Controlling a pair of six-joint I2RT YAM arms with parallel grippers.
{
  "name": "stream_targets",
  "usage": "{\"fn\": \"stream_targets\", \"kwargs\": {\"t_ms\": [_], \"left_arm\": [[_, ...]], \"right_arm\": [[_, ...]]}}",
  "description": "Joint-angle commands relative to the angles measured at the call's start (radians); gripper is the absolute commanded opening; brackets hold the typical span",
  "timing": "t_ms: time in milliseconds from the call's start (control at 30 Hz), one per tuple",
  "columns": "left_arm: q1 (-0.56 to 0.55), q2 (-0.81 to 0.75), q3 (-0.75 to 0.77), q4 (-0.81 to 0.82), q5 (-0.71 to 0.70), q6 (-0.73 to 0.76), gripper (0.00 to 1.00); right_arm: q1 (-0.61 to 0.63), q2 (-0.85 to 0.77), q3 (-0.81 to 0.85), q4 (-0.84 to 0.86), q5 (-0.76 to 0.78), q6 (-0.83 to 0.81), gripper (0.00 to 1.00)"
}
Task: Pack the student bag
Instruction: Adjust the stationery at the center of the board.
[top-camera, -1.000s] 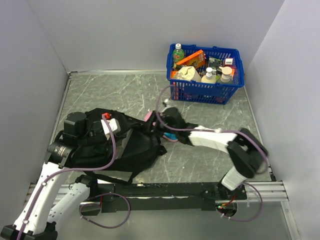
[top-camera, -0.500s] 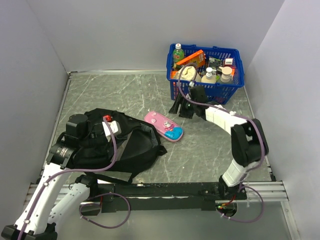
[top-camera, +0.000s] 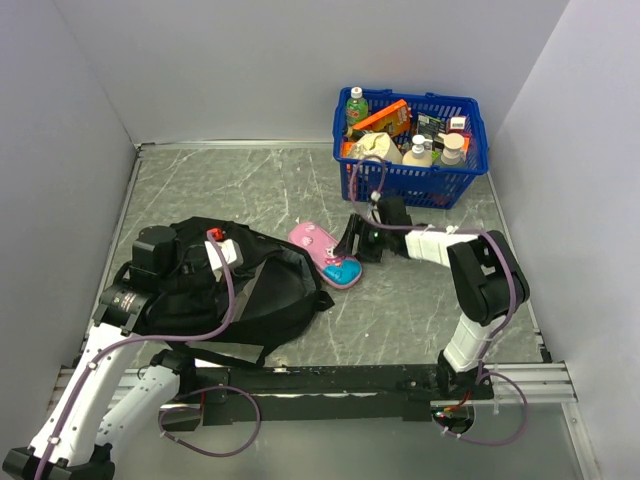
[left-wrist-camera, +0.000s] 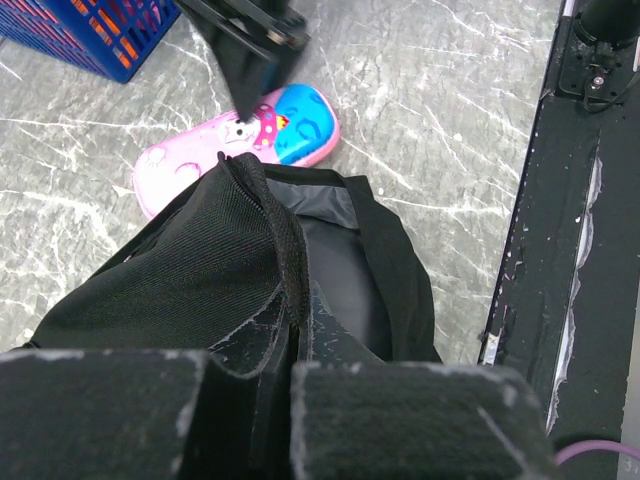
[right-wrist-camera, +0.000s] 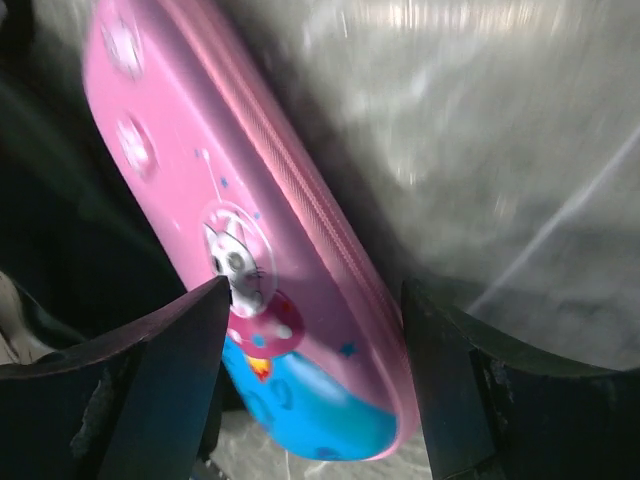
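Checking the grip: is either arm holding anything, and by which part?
The left jaws clamp the student bag by its opening's rim. The right jaws straddle the pink case, open.

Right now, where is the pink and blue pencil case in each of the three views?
Top external: pencil case at centre, just right of the student bag.
Left wrist: upper left, beyond the bag's rim.
Right wrist: fills the middle, between the fingers of the right gripper.
Shared landmark: the grey marbled table.

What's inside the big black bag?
The student bag is open at the top, and only bare grey lining shows. Deeper down is hidden by folded black fabric, so I cannot tell if anything is in there.
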Motion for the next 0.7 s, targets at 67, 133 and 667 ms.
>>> {"fn": "stream_targets", "kwargs": {"t_ms": [67,133,667], "left_arm": [[-0.004,-0.011,0.035,0.03,0.039,0.006,0.01],[-0.004,-0.013,0.033,0.027,0.037,0.007,0.01],[-0.004,0.0,0.056,0.011,0.029,0.023,0.01]], "right_arm": [[0.074,-0.109,-0.178,0.21,-0.111,0.126,0.76],[0.112,-0.144,-0.24,0.248,-0.096,0.15,0.77],[0.027,-0.131,-0.151,0.158,0.058,0.028,0.76]]}}
